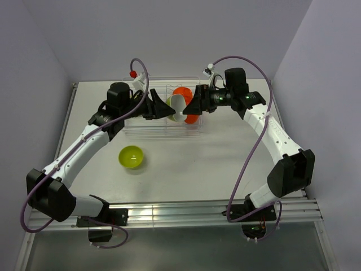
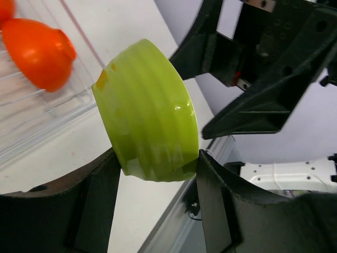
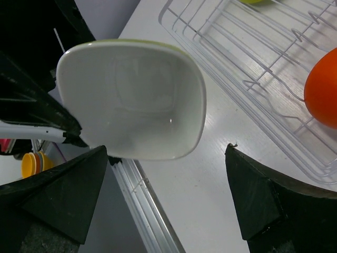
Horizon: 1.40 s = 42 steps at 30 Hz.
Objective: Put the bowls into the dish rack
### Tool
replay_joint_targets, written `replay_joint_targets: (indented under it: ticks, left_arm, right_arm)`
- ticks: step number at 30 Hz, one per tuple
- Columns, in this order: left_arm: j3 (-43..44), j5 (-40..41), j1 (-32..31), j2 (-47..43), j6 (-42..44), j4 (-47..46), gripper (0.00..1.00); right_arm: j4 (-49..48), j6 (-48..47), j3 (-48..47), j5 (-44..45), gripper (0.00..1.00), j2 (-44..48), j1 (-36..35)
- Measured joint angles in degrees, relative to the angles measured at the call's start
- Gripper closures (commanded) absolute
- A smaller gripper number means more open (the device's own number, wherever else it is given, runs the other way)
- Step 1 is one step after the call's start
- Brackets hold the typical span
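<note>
A lime-green bowl [image 2: 147,113] with a white inside [image 3: 131,97] hangs tilted on its side above the dish rack's [image 1: 145,125] front part. My left gripper [image 2: 158,161] is shut on the bowl's base, one finger on each side. Facing the bowl's mouth, my right gripper [image 3: 166,184] stands open, its fingers [image 3: 263,200] wide apart and not touching the bowl. Two orange bowls [image 1: 181,93] [image 1: 192,117] sit in the wire rack [image 3: 253,52]; both show in the left wrist view [image 2: 42,52], one only in part. Another green bowl [image 1: 131,156] lies mouth up on the table, in front of the rack.
The two grippers [image 1: 165,107] [image 1: 194,104] meet close together over the rack at the back of the white table [image 1: 214,164]. A metal rail [image 1: 186,212] runs along the table's near edge. Grey walls close in on the left, back and right.
</note>
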<state>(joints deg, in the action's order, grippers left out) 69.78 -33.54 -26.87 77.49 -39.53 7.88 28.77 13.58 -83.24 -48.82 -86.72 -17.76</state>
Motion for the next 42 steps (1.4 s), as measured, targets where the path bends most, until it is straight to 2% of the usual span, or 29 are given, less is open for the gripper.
replay_joint_targets:
  ticks: [11, 19, 24, 36, 42]
  left_arm:
    - [0.6, 7.0, 4.3, 0.0, 7.7, 8.7, 1.00]
    - [4.9, 14.4, 7.3, 0.6, 18.3, 13.3, 1.00]
    - [5.7, 16.2, 7.9, 2.4, 31.4, 12.7, 1.00]
    - [9.1, 7.5, 10.6, 8.2, 70.6, 12.1, 1.00]
    - [8.3, 7.3, 10.5, 9.6, 86.0, 10.4, 1.00]
  right_arm:
    - [1.9, -1.2, -0.3, 0.9, 0.00, 0.9, 0.8]
    - [4.0, -2.9, -1.2, 1.7, 0.00, 0.9, 1.6]
    - [5.4, -3.7, -1.2, 2.2, 0.00, 0.9, 1.7]
    - [6.4, -4.5, -1.2, 2.6, 0.00, 0.9, 2.0]
    - [6.5, -4.5, -1.2, 2.8, 0.00, 0.9, 2.3]
